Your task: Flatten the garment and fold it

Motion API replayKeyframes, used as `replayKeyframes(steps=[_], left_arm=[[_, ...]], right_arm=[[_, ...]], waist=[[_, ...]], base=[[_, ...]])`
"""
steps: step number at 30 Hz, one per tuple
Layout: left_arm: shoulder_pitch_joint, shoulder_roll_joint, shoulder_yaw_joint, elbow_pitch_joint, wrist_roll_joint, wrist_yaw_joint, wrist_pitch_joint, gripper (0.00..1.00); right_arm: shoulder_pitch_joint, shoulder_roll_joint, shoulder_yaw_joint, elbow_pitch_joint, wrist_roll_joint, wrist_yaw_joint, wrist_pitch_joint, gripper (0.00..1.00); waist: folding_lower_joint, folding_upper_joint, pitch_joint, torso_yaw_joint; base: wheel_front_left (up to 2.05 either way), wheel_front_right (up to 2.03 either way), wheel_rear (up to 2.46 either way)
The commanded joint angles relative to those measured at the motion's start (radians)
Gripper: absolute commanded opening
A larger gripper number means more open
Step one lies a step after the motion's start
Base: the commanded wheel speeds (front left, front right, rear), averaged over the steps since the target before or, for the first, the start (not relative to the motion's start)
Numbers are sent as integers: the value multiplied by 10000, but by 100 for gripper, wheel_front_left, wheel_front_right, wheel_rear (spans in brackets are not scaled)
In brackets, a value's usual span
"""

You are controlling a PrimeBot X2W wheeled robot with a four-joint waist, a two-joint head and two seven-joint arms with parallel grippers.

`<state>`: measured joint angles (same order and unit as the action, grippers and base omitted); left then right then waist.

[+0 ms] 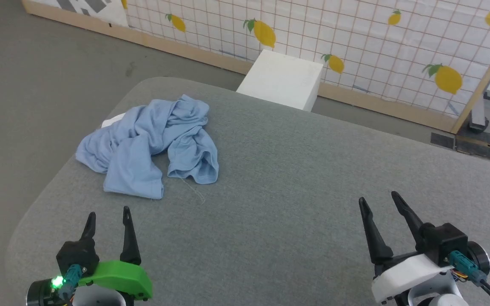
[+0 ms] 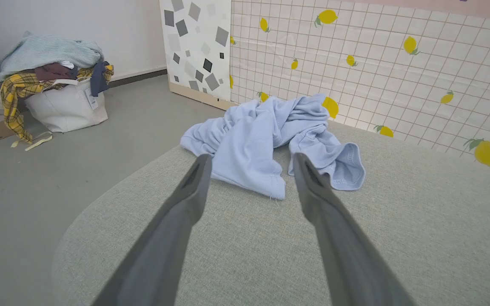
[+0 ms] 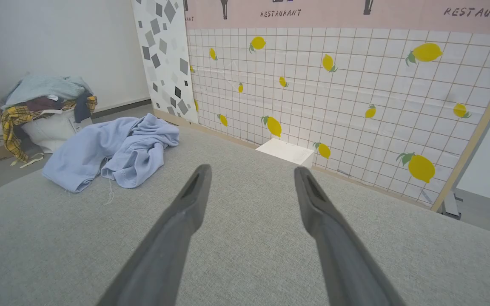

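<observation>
With the left gripper and the right gripper both spread open and empty, reach for the garment — crumpled at 11 o'clock on the grey surface — and pinch a single layer at its near edge, not the bunch, so it draws flat.

The head camera looks down on the counter, while both wrist cameras skim low across it toward the lemon wall, all sharing the shirt.
</observation>
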<state>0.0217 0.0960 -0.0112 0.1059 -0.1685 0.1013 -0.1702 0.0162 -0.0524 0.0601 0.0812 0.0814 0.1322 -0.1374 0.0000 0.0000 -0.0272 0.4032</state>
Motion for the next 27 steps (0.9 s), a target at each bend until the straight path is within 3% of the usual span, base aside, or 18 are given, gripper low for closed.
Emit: replayKeyframes(steps=[1, 27], left_arm=[[74, 92, 0, 61, -111, 94, -117, 100], [83, 172, 126, 431, -593, 274, -649, 100]], right_arm=[[-126, 14, 10, 50, 110, -10, -127, 100], [-173, 20, 220, 357, 478, -14, -577, 100]], waist=[[0, 0, 15, 155], [0, 0, -77, 1365]], base=[[0, 0, 0], [0, 0, 0]])
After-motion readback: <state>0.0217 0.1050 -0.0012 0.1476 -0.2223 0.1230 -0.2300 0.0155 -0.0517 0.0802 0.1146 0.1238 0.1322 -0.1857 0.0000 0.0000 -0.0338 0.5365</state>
